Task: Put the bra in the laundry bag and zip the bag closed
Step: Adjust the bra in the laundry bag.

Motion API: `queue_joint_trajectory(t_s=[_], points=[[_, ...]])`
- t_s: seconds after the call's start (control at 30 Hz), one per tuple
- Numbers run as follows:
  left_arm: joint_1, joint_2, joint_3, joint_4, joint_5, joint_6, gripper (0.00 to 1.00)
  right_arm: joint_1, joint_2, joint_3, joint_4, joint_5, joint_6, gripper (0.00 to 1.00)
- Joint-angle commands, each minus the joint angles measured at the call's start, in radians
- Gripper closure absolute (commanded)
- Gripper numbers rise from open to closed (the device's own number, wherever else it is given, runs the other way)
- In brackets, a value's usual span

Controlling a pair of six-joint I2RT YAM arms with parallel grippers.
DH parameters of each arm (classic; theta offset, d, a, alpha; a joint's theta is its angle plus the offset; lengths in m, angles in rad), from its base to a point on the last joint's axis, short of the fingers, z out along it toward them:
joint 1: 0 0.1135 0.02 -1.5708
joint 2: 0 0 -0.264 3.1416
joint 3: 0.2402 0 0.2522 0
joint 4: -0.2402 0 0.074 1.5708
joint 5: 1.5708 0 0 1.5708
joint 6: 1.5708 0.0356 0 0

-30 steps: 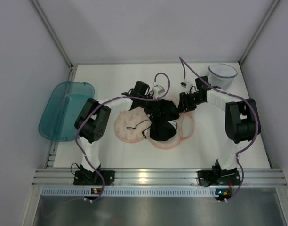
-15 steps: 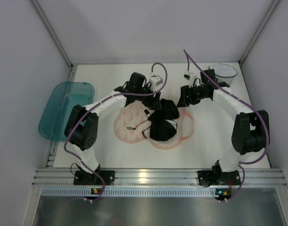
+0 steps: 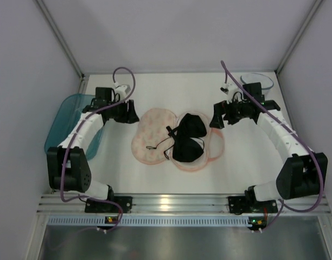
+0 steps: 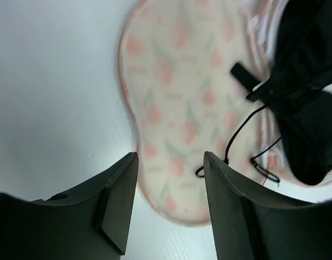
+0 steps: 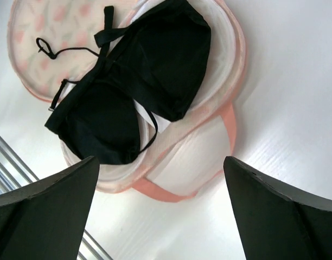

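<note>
White table (image 3: 155,179), plain grey walls (image 3: 177,32) on three sides, aluminium rail (image 3: 177,203) along near edge

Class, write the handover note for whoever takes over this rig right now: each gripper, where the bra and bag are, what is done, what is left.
Left gripper: open, empty, left of the bag.
Right gripper: wide open, empty, right of the bag.
Bag: lying open and unzipped, both halves flat.
Bra: in the bag's right half; straps trail over the left half.
Done: bra placed.
Left: tuck in straps, fold bag shut, zip.
</note>
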Motion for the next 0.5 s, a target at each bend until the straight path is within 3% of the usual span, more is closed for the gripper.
queue_joint_trajectory(t_s=[0.0, 0.1, 0.2, 0.47], points=[[0.031, -0.049, -0.092, -0.098, -0.037, 0.056, 0.43, -0.046, -0.094, -0.017, -0.04, 0.004, -0.033, 0.0], [0.059, -0.037, -0.169, -0.098, -0.04, 0.049, 0.44, -0.103, -0.132, -0.035, -0.035, 0.041, 0.027, 0.01], [0.073, -0.02, -0.213, -0.1, -0.043, 0.018, 0.48, -0.145, -0.122, -0.04, -0.083, 0.046, -0.017, 0.01], [0.083, 0.114, -0.177, -0.115, -0.023, -0.014, 0.54, -0.22, -0.097, -0.101, -0.141, -0.094, -0.095, 0.01]])
